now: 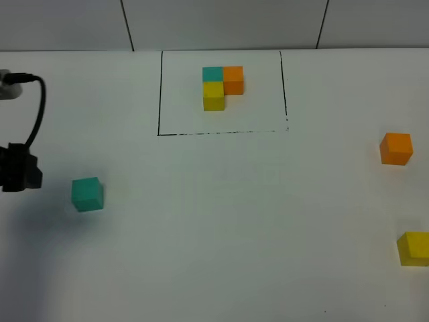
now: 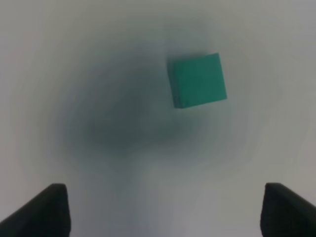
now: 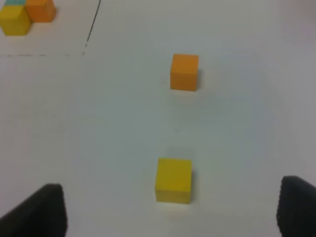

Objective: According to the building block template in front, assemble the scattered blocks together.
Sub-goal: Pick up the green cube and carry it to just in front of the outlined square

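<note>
From up high, the template point(image 1: 222, 87) sits in the upper middle of the frame, three cubes pressed together in an L inside a thin black outline point(image 1: 159, 94), with bare white table point(image 1: 221, 228) spreading below it. The teal block point(image 1: 88, 194) stands alone at middle left, near the dark left arm point(image 1: 19, 168) that pokes in at the left edge under a looping cable point(image 1: 39, 107). The orange block point(image 1: 396, 148) is near the right edge at mid-height. The yellow block point(image 1: 413, 248) sits lower right, cut by the frame's edge. All three lie well apart, with the wide middle of the table open between them. On the left wrist camera, the left gripper point(image 2: 163, 217) is spread wide and holds nothing; the teal block lies ahead of its tips, turned a little askew, clear of both. On the right wrist camera, the right gripper point(image 3: 170, 219) is likewise spread and empty. The yellow block rests just ahead between its tips, untouched, with the orange block farther on.
</note>
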`<action>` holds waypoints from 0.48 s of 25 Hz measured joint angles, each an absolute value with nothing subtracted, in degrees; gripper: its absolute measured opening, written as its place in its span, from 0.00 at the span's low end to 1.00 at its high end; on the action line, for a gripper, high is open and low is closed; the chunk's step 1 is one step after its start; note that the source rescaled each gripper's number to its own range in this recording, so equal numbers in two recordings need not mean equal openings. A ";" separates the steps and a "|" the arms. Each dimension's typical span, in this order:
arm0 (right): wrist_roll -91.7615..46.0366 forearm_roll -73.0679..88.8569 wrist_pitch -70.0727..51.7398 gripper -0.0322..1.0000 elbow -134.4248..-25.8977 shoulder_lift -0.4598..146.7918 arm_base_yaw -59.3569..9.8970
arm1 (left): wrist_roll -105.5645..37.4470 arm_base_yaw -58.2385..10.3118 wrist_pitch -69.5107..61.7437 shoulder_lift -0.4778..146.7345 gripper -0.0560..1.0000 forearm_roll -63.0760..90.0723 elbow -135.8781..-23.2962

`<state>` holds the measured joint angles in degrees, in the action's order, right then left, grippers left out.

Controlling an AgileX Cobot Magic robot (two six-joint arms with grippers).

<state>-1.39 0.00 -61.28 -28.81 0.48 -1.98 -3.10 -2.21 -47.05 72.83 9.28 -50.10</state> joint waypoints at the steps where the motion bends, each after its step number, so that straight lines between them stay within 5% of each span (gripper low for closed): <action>1: -1.39 0.00 -61.28 0.74 -28.81 0.48 -1.98 | -2.95 -2.58 -46.98 76.40 0.88 10.10 -51.04; 12: -1.39 0.00 -61.28 0.74 -28.81 0.48 -1.98 | 1.63 -8.26 -41.09 92.34 0.88 11.54 -54.72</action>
<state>-1.39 0.00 -61.28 -28.81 0.48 -1.98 1.63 -8.26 -41.09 92.34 11.54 -54.72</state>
